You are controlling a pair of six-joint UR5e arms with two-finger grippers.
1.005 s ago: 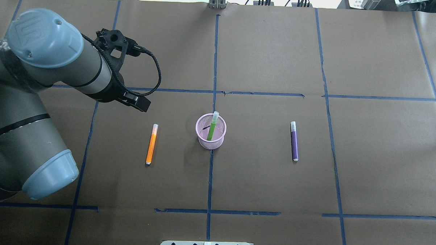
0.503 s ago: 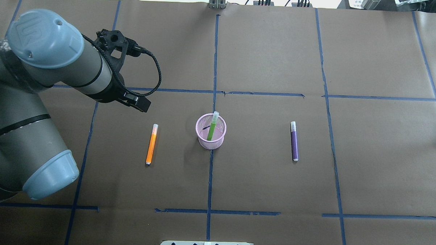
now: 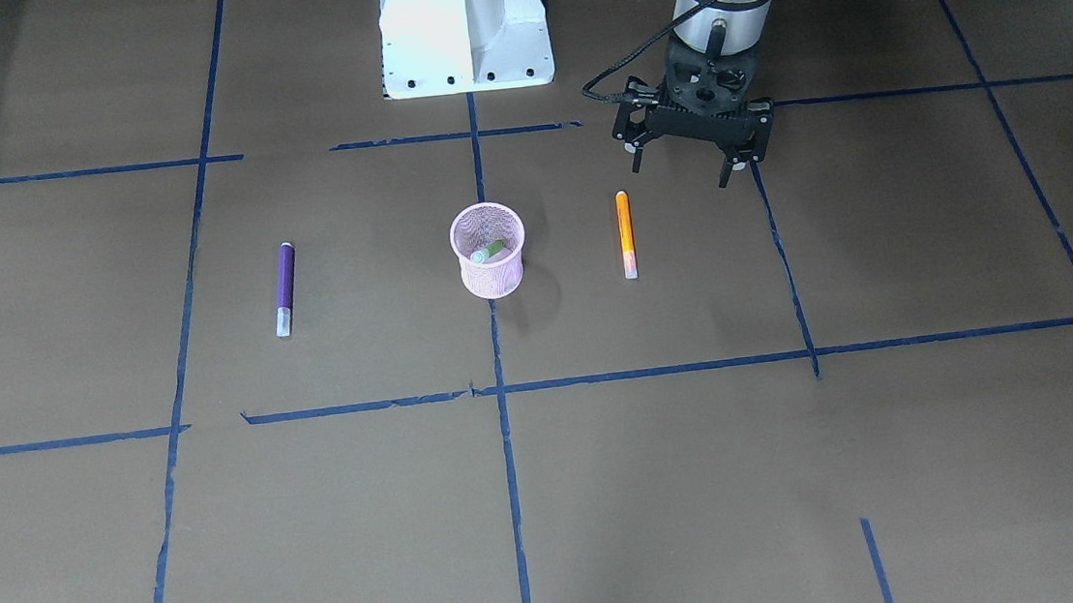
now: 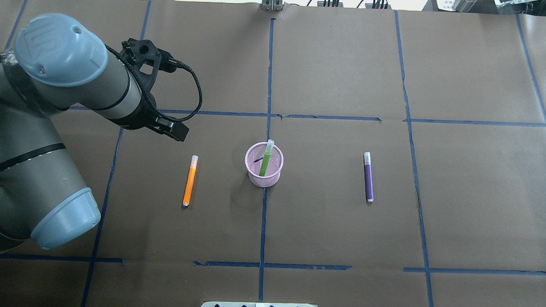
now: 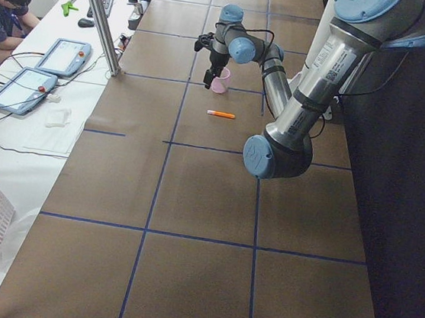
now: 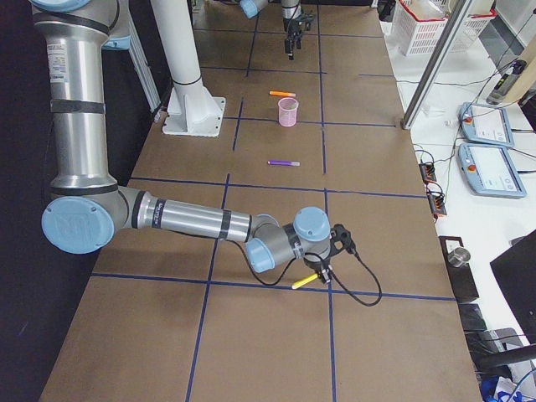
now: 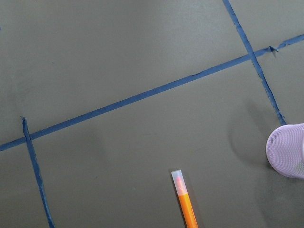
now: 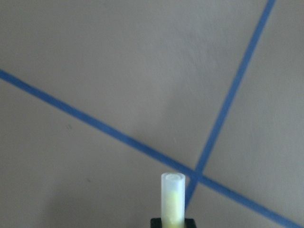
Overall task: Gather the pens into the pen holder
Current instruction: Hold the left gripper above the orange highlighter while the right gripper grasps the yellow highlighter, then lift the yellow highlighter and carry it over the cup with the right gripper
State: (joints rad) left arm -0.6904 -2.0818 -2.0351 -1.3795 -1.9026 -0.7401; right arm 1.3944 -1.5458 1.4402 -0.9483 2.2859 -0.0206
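The pink mesh pen holder stands at the table's middle, with the green pen leaning inside it. The orange pen lies flat to its left, the purple pen flat to its right. My left gripper is open and empty, hovering above the table beside the orange pen. The left wrist view shows that pen's capped end and the cup's edge. My right gripper is far off to the right, shut on a yellow pen.
The robot's white base stands at the table's near edge. Blue tape lines cross the brown paper cover. An operator sits at a side bench with tablets. A white basket stands beyond the far end.
My left arm has shifted very slightly to the right. The yellow pen has been lifted; the other pens and the pen holder have not moved.
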